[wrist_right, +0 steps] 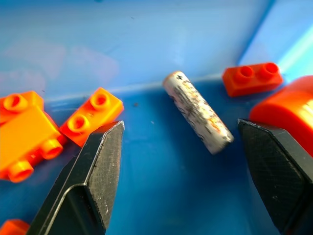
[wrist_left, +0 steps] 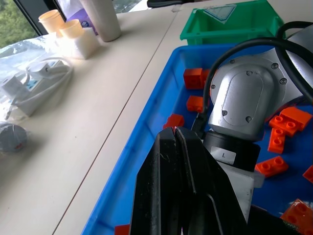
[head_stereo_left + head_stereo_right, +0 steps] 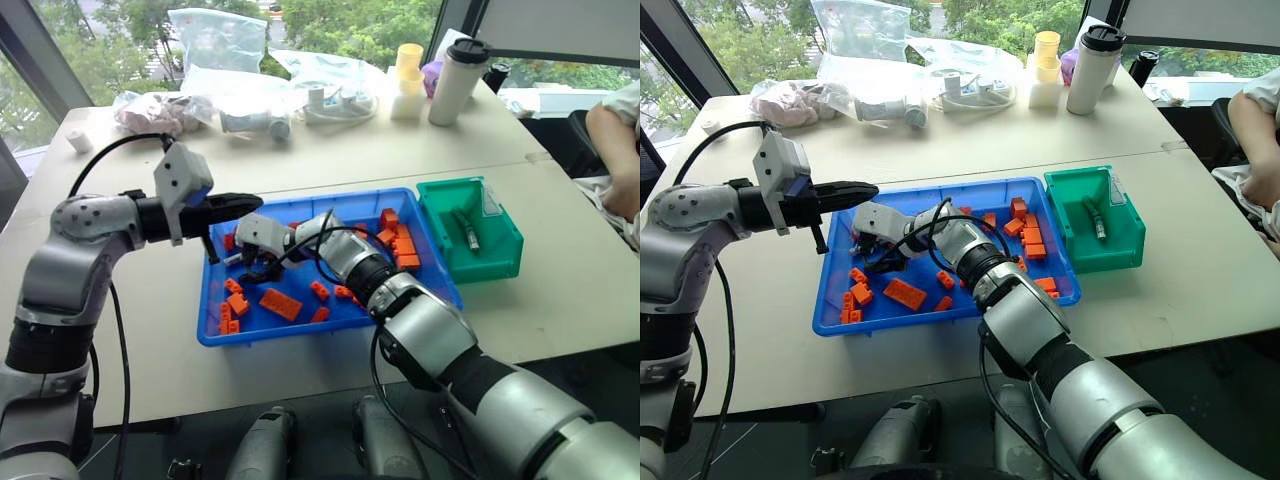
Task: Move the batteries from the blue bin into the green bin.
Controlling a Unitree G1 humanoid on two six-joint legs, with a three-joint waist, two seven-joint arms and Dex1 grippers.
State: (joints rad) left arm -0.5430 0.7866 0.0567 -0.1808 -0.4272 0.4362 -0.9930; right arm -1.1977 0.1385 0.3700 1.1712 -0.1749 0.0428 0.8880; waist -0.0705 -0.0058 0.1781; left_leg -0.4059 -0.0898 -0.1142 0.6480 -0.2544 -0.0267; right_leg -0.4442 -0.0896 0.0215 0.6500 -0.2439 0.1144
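The blue bin (image 3: pixel 330 196) lies mid-table, scattered with orange bricks (image 3: pixel 280 303). My right gripper (image 3: pixel 255 262) reaches into its left part, low over the floor and open. In the right wrist view a white battery (image 1: pixel 198 112) lies on the blue floor near the bin's wall. It sits between my right gripper's (image 1: pixel 180 126) spread fingertips, untouched by either. My left gripper (image 3: pixel 250 203) hovers shut and empty above the bin's far left rim, just over the right wrist. The green bin (image 3: pixel 480 265) stands against the blue bin's right side with one battery (image 3: pixel 467 230) inside.
Orange bricks crowd the blue bin's right end (image 3: pixel 400 240). Plastic bags (image 3: pixel 215 45), a white tumbler (image 3: pixel 455 80) and yellow cups (image 3: pixel 408 60) line the table's far side. A person's arm (image 3: pixel 615 150) rests at the right edge.
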